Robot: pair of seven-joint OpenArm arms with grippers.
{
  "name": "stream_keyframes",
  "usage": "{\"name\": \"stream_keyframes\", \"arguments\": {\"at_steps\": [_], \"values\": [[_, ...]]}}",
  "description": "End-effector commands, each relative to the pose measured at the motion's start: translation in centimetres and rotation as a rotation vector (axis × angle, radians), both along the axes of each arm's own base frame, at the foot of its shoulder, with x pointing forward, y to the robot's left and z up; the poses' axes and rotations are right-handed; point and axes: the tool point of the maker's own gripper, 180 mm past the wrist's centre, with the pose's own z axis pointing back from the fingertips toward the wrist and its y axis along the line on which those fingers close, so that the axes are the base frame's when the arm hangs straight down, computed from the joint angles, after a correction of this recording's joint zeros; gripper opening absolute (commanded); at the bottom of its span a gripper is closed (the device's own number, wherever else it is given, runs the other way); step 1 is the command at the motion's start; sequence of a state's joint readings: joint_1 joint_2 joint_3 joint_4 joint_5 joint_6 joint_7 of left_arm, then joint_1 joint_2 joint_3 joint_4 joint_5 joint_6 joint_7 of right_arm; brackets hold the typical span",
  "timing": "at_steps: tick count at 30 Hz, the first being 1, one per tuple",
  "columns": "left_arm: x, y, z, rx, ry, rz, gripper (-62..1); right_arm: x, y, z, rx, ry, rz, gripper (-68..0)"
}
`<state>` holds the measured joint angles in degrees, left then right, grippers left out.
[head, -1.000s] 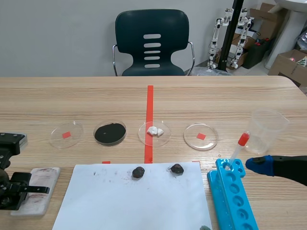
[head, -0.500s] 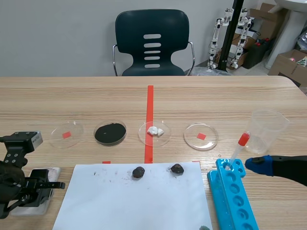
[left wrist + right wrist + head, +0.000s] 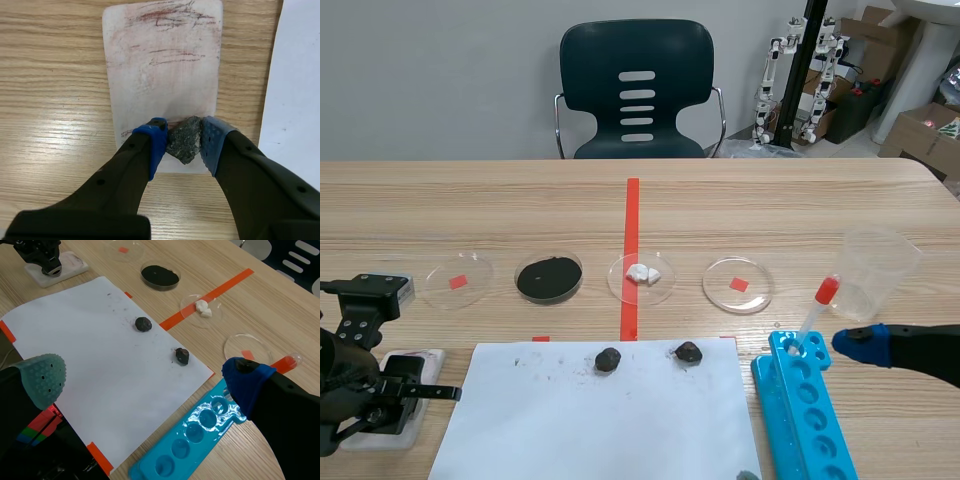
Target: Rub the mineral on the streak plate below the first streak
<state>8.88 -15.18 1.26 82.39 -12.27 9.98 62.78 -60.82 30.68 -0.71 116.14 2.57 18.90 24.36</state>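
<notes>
My left gripper [image 3: 183, 141] is shut on a dark grey-green mineral [image 3: 184, 138], pressed between its blue pads just above the near end of the white streak plate [image 3: 162, 70]. Reddish-brown streaks mark the plate's far half, a stronger one at the far end and fainter ones below it. In the scene view the left gripper [image 3: 382, 395] hangs over the streak plate [image 3: 416, 358] at the table's front left. My right gripper [image 3: 145, 377] stands open over the white paper [image 3: 95, 370], nothing between its fingers.
Two dark rocks [image 3: 608, 359] [image 3: 688, 351] lie on the white paper [image 3: 600, 420]. Several petri dishes [image 3: 549, 277] line the middle of the table. A blue well tray [image 3: 805, 410] with a red-capped dropper [image 3: 818, 308] and a clear cup [image 3: 876, 272] stand at right.
The left arm has shifted right and slightly forward over the streak plate, carrying the mineral. The right arm has stayed put.
</notes>
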Motion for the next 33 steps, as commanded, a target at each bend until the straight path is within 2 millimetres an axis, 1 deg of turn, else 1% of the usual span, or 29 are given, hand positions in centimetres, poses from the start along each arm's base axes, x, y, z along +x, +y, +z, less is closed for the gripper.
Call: {"name": "stream_keyframes", "arguments": {"at_steps": [1,8,12,14,16,21,25,29,33], "values": [[-1.7,2.8,-0.5,0.110,0.060,0.026,-54.3,0.3,0.0,0.7,0.017,-0.024,0.001,0.4],[-2.1,5.2,0.2,0.215,0.066,0.085,-54.3,0.3,0.0,0.7,0.017,-0.024,0.001,0.4],[-2.0,5.2,0.6,0.223,0.035,0.067,-54.3,0.3,0.0,0.7,0.017,-0.024,0.001,0.4],[-1.4,4.7,1.4,0.219,-0.023,0.044,-54.3,0.3,0.0,0.7,0.017,-0.024,0.001,0.4],[-0.5,3.8,2.6,0.208,-0.110,0.012,-54.3,0.3,0.0,0.7,0.017,-0.024,0.001,0.4],[2.0,1.0,7.2,0.168,-0.387,-0.076,-54.3,0.3,0.0,0.7,0.017,-0.024,0.001,0.4],[3.5,-0.9,10.9,0.154,-0.605,-0.144,-54.3,0.3,0.0,0.7,0.017,-0.024,0.001,0.4],[3.6,-2.3,13.3,0.120,-0.765,-0.178,-54.3,0.3,0.0,0.7,0.017,-0.024,0.001,0.4],[3.0,-4.5,14.7,0.059,-0.883,-0.244,-54.3,0.3,0.0,0.7,0.017,-0.024,0.001,0.4]]}}
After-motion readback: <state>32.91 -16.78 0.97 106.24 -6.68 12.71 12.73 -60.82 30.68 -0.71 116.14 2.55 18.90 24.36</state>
